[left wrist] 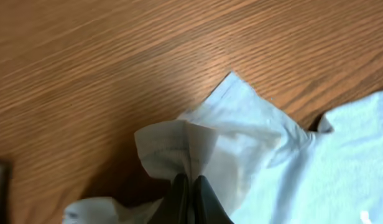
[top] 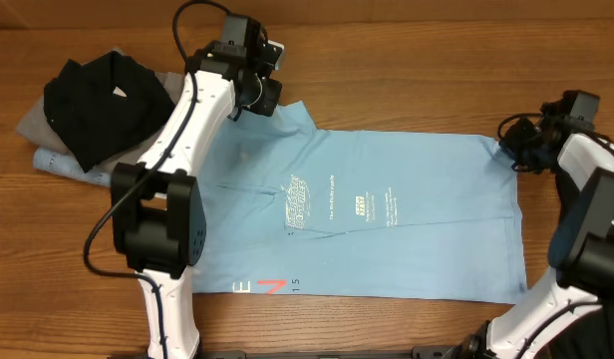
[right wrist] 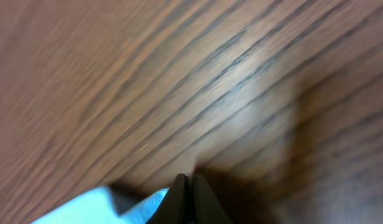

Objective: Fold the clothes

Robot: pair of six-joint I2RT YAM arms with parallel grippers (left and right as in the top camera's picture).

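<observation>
A large light blue T-shirt (top: 407, 239) with white lettering lies spread flat on the wooden table (top: 387, 60). My left gripper (top: 259, 98) is at the shirt's far left corner, by the sleeve. In the left wrist view it (left wrist: 190, 179) is shut on a bunched, lifted fold of the pale fabric (left wrist: 179, 140). My right gripper (top: 516, 152) is at the shirt's far right corner. In the blurred right wrist view its fingertips (right wrist: 190, 178) are pressed together, with a raised edge of blue cloth (right wrist: 79, 208) running up to the left finger.
A pile of other clothes sits at the far left: a black garment (top: 93, 95) on top of a grey one (top: 30, 120), with a pale blue piece (top: 53, 160) under them. Both arm bases stand at the near edge.
</observation>
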